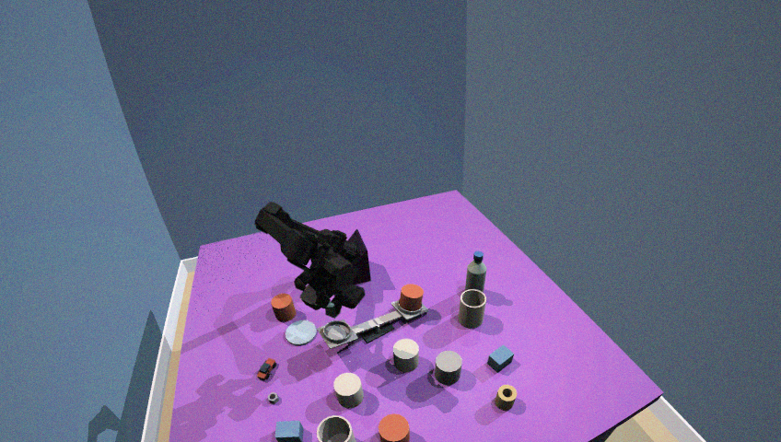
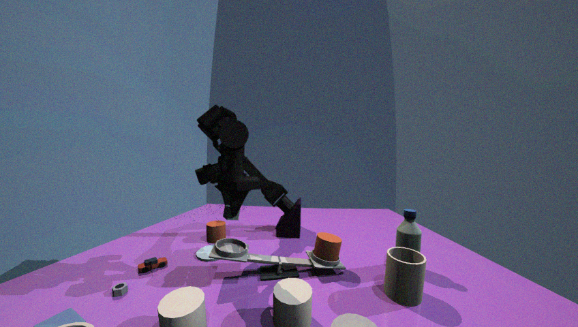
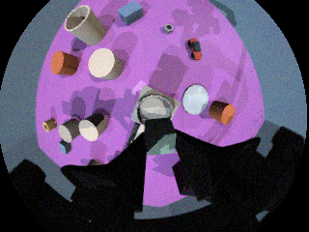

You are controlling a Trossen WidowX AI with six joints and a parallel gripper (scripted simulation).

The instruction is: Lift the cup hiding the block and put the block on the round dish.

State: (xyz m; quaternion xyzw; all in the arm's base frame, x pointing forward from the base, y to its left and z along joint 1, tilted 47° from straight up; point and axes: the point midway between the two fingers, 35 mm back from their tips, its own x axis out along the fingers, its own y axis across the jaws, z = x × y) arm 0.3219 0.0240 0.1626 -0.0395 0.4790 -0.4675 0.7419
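Note:
My gripper (image 1: 330, 307) (image 2: 231, 214) (image 3: 158, 133) is shut on a small teal block (image 1: 332, 310) (image 2: 230, 212) (image 3: 160, 137) and holds it in the air above the left end of the balance (image 1: 378, 322) (image 2: 283, 259). The left pan (image 1: 336, 331) (image 2: 230, 247) (image 3: 154, 107) is bare. One orange cup (image 1: 283, 307) (image 2: 215, 231) (image 3: 222, 112) stands on the table left of the balance. The other orange cup (image 1: 411, 296) (image 2: 326, 246) stands on the right pan. The pale round dish (image 1: 300, 332) (image 2: 201, 253) (image 3: 195, 100) lies flat just left of the left pan.
A bottle (image 1: 475, 272) (image 2: 408, 233) and an open grey cylinder (image 1: 472, 308) (image 2: 404, 275) stand at the right. Several pale cylinders (image 1: 405, 354) (image 2: 292, 302), a blue cube (image 1: 500, 357), a yellow ring (image 1: 505, 396), a toy car (image 1: 266, 368) (image 2: 152, 264) and a nut (image 1: 272, 397) (image 2: 119, 289) lie at the front.

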